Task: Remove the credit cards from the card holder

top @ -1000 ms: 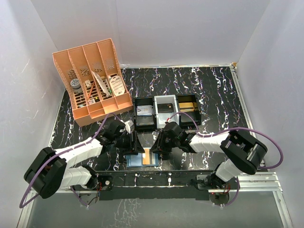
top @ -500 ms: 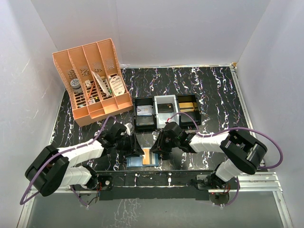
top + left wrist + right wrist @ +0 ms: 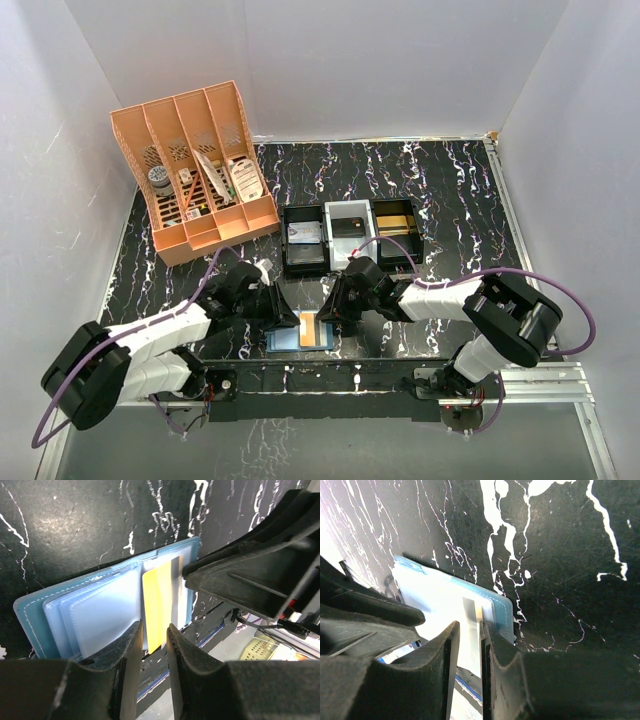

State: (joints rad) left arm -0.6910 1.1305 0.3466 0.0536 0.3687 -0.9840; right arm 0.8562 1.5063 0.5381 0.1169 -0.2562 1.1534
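Extraction step, we judge: card holder (image 3: 298,336) open at near edge of table (image 3: 450,190), centre; left gripper (image 3: 151,640) narrow astride near end of yellow card (image 3: 157,600), grip we cannot confirm; right gripper (image 3: 481,645) shut, perhaps on a thin edge, pinning right flap. Next: firm pinch, pull nearward.

The card holder (image 3: 285,339) lies open and flat at the table's 6 o'clock edge. It is teal-blue at the rim and lighter blue inside, with clear stacked pockets on its 9 o'clock half (image 3: 100,612). A yellow card (image 3: 312,328) lies lengthwise along the 12-to-6 line on the 3 o'clock half (image 3: 157,602), partly out of its pocket, with a pale stripe along one long side (image 3: 470,612).
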